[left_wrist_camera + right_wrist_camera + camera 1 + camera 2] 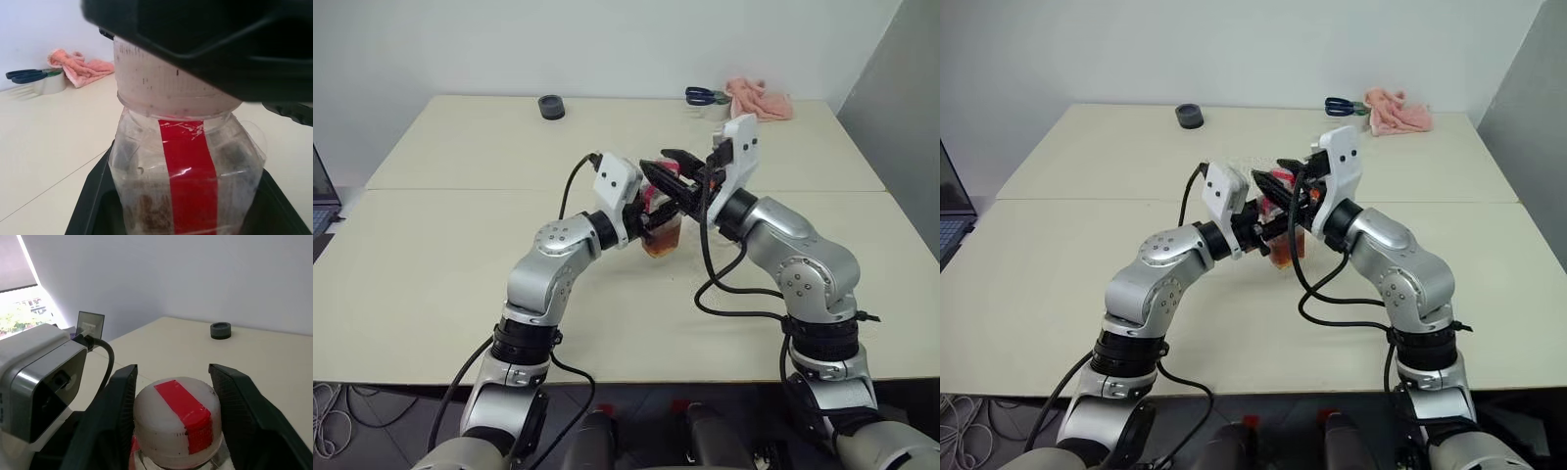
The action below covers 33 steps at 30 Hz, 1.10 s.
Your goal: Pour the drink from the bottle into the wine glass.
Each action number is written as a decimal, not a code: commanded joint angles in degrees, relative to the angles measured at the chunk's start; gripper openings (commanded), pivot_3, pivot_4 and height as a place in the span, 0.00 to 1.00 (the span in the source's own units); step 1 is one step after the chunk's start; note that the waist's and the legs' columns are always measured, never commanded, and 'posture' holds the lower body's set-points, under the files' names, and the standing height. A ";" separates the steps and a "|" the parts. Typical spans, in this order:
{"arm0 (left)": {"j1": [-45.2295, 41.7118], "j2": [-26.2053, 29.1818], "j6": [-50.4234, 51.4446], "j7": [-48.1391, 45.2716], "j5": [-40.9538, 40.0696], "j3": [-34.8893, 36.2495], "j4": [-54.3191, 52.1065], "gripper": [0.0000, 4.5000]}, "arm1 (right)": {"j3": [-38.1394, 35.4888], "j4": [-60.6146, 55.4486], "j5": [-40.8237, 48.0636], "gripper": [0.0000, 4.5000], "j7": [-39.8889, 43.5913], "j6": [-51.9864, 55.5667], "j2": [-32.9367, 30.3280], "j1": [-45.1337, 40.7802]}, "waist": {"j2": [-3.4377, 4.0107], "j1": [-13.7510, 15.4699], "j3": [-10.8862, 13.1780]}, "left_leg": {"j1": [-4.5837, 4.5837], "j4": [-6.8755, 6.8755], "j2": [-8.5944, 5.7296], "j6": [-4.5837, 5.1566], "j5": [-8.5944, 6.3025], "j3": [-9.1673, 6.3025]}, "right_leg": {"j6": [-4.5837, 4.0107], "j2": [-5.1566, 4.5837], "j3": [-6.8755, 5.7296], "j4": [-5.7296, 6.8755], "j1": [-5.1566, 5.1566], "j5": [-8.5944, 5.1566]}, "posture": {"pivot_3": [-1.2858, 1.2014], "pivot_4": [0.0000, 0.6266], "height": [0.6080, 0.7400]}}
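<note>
The left gripper (pixel 186 215) is seen with its jaws closed on the lower body of the bottle (pixel 188 176), which is held upright above the table (pixel 460 245). The bottle's long axis runs vertically between those jaws, and the drink (pixel 661 240) sits in its bottom part, below them. The pale cap (pixel 176 418), marked with a strip of red tape, is still on the neck, above the left jaws.

The right gripper (pixel 173 374) is set over the bottle from the other side, so that the cap lies directly between its jaws, one on each flank. Whether the cap is already pinched or merely bracketed cannot be told. Opening the bottle is judged to be the step in hand. It turns on the cap staying centred between the right jaws while the bottle is steadied by the left.

The red label strip and the grip on the body are shown from close by in the left wrist view. The cap's fit between the right jaws is given by the right wrist view. In the head views, scissors (pixel 705 95) and a pink cloth (pixel 759 100) are seen well beyond both jaws.
</note>
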 commanded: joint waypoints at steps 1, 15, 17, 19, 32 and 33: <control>-0.79 -0.27 -0.79 0.06 -1.27 0.72 -3.07 0.40 | 1.19 -1.65 -0.77 0.42 2.57 -1.25 -1.20 0.86 | 0.00 -0.03 0.00 | 0.00 0.00 0.00 0.00 0.00 0.00 | 0.00 0.00 0.00 0.00 0.00 0.00 | 0.52 0.24 1.00; -3.88 15.27 25.16 -19.58 -38.06 9.30 -19.60 0.40 | -4.40 6.97 24.52 0.42 35.93 9.76 -11.16 -16.97 | 0.12 -1.23 0.28 | 0.02 -0.03 0.07 0.02 -0.01 -0.08 | -0.01 0.06 -0.09 -0.01 0.03 -0.01 | 0.52 0.24 1.00; -6.58 17.91 27.80 -21.66 -41.53 9.76 -18.11 0.40 | -4.50 9.72 27.51 0.42 36.37 13.31 -10.51 -19.83 | 0.14 -1.36 0.29 | 0.08 -0.01 0.06 0.02 -0.01 -0.11 | -0.01 0.07 -0.13 0.00 0.12 -0.01 | 0.52 0.24 1.00; -9.31 18.68 28.37 -21.32 -41.96 10.00 -15.58 0.40 | -4.29 10.64 28.07 0.42 37.01 14.60 -10.97 -20.69 | 0.14 -1.20 0.29 | 0.11 0.02 0.04 0.03 -0.01 -0.15 | 0.00 0.07 -0.18 0.00 0.19 -0.01 | 0.52 0.24 1.00; -4.70 21.42 8.44 -18.55 -19.21 4.98 -8.51 0.40 | -10.41 -2.99 19.39 0.99 26.04 9.70 -23.53 -4.87 | 0.25 -0.40 0.40 | -0.03 -0.05 0.02 0.02 -0.01 0.06 | -0.01 -0.01 0.02 -0.08 -0.02 -0.02 | 0.52 0.24 1.00; -4.31 20.96 6.85 -17.57 -17.30 4.42 -8.13 0.40 | -10.14 -4.46 17.67 0.99 23.12 9.17 -22.94 -4.13 | 0.25 -0.38 0.40 | -0.03 -0.03 0.04 0.02 -0.01 0.06 | -0.01 0.02 0.02 -0.06 -0.03 -0.02 | 0.52 0.24 1.00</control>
